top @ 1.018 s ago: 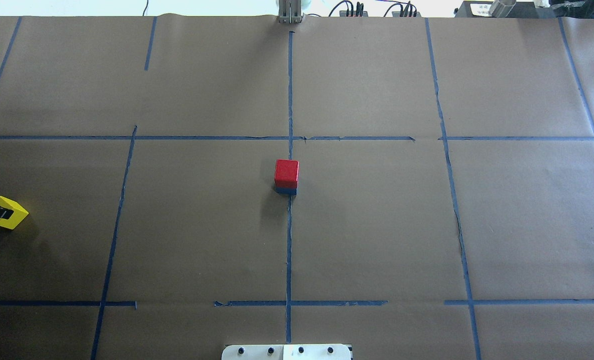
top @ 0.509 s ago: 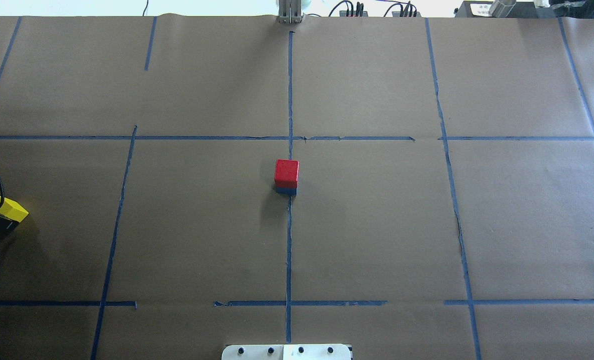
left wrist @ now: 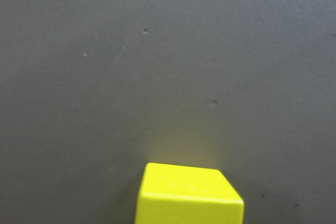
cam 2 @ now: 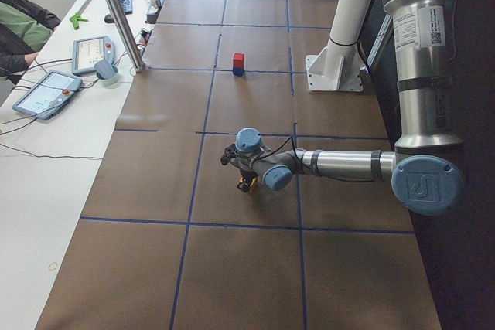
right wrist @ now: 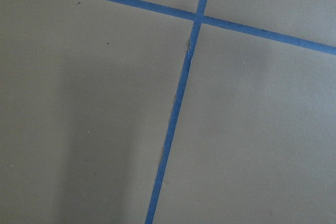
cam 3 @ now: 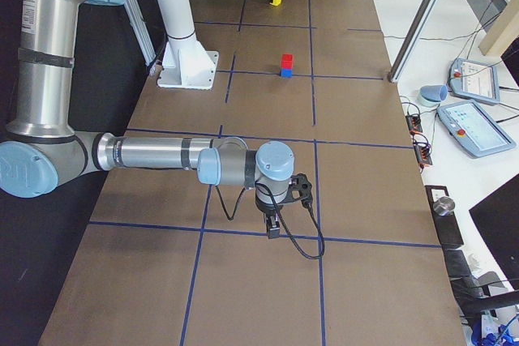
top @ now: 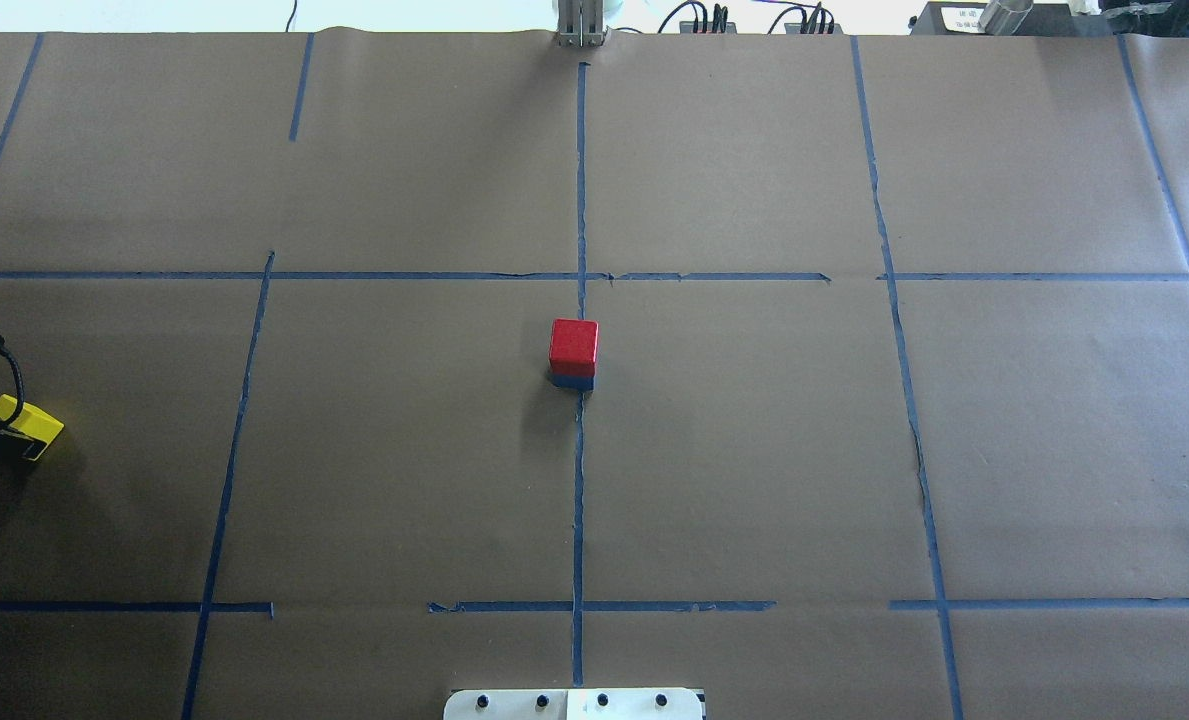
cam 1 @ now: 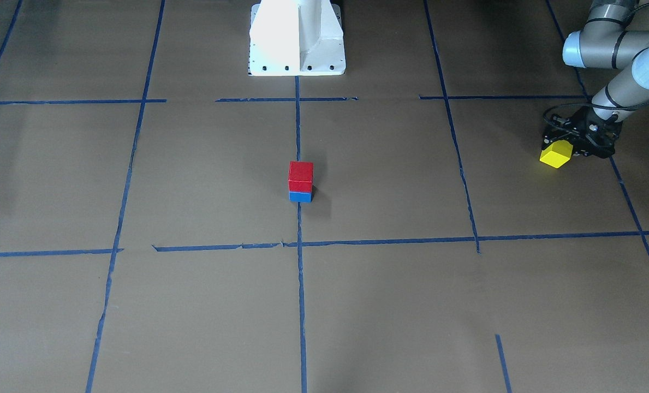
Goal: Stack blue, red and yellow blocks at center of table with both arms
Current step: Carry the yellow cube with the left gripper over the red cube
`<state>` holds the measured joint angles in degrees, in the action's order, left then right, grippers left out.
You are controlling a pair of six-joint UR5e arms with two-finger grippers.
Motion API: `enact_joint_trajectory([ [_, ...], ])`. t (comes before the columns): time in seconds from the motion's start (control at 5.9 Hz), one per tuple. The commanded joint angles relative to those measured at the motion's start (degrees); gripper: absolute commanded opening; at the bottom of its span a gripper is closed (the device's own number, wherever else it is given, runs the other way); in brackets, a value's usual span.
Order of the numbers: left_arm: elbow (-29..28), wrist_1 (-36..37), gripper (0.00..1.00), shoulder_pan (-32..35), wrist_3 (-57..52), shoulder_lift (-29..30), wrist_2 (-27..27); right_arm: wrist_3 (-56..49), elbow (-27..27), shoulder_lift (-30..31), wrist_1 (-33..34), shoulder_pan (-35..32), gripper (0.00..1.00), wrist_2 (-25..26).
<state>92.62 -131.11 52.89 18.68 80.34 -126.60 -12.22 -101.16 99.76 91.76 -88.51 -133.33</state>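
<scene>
– Yellow block, where does it sit?

– In the overhead view, far out at 9 o'clock from the table's middle, right at the picture's edge. The left gripper is closing on it, its black fingers not yet pressed against opposite sides of the block.

– Is the block off the brown paper?

– I cannot tell. In the front-facing view it looks turned, one corner pointing toward the camera, and the gripper's dark body sits just behind and above it. The left wrist view shows only the block's top face and front edge at 6 o'clock of the frame, with bare paper beyond; no fingers show there.

– And the other two blocks?

– The red block rests squarely on the blue block at the centre, on the long blue tape line that runs from 12 to 6 o'clock. The yellow block is well apart from that pair.

– The right gripper?

– It appears only in the right side view, pointing down well above the paper beside a tape crossing. Whether its fingers are spread or together, I cannot tell. Its wrist camera shows only paper and crossed tape.

– Anything else?

– The white base plate at 6 o'clock of the overhead view.
</scene>
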Motion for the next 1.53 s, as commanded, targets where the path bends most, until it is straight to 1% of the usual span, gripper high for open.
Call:
enact_joint_trajectory([
  [0.0,3.86,2.5,0.05,0.02,2.04,1.56,-0.05,0.09,0.0,0.0,0.0,0.0,1.0,0.0],
  [0.17,8.5,11.48,0.05,0.02,6.07,6.01,0.13,0.17,-0.09,0.0,-0.09,0.0,1.0,0.0],
  [0.34,12.28,24.97,0.05,-0.07,9.33,14.06,0.39,0.18,-0.09,-0.09,-0.09,0.0,1.0,0.0],
  [0.51,13.54,38.68,0.06,-1.46,13.54,24.5,0.48,0.26,-0.09,-0.09,-0.09,0.0,1.0,-0.09],
  [0.68,13.55,49.26,0.06,-6.0,19.67,34.52,1.7,0.26,-0.09,-0.17,-0.09,0.0,1.0,-0.09],
  [0.85,11.38,53.54,0.06,-12.92,28.78,44.37,6.58,0.26,-0.09,-0.35,0.0,0.0,1.0,0.0],
  [1.02,3.7,53.5,0.07,-14.55,35.92,54.47,7.67,0.26,-0.09,-0.35,0.0,0.0,1.0,0.0],
  [1.19,-2.12,53.41,0.07,-17.09,39.3,61.1,7.77,0.26,0.0,-0.44,0.0,0.0,1.0,0.0],
  [1.36,-3.66,52.72,0.07,-18.25,39.85,62.64,8.21,0.26,0.0,-0.35,0.0,0.0,1.0,0.0],
])
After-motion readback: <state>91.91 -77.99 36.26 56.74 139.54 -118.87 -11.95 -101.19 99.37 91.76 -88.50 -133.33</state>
